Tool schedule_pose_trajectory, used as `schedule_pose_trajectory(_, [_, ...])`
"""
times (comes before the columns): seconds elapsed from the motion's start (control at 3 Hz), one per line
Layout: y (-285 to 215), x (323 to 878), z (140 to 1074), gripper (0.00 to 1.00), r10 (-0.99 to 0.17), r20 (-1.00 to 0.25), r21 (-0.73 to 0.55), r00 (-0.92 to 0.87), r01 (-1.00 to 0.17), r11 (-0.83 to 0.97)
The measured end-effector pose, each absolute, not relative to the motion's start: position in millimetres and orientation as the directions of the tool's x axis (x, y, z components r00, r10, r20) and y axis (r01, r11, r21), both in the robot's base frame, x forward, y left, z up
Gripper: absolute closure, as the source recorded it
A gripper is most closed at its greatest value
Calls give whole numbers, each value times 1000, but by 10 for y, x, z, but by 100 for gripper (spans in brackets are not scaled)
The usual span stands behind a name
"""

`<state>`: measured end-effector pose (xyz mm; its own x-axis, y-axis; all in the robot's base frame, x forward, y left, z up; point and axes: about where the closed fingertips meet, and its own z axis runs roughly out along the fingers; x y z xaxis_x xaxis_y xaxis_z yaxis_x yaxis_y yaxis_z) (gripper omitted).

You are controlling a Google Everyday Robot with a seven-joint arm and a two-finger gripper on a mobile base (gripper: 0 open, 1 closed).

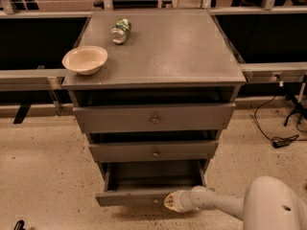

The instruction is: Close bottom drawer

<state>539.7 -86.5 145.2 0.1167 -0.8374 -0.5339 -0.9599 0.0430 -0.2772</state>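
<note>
Grey wooden bottom drawer [128,197] is seen pulled out at the foot of the cabinet [168,51]; its knob is hard to make out. The gripper [169,201] is placed against the drawer's front panel. Whether the gripper is spread or pressed together cannot be told.

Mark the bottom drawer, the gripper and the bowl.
bottom drawer [127,197]: camera view, on its front panel.
gripper [169,201]: camera view, on its tip at the drawer front.
bowl [85,59]: camera view, on its inside.

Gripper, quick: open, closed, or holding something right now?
Gripper: at the front panel of the pulled-out bottom drawer; open or closed cannot be told.
</note>
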Motion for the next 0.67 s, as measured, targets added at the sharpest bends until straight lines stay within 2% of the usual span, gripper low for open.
schedule_pose_trajectory(0.67, [-865,5396,1452,11,-837,-534,-277,117,-960,43])
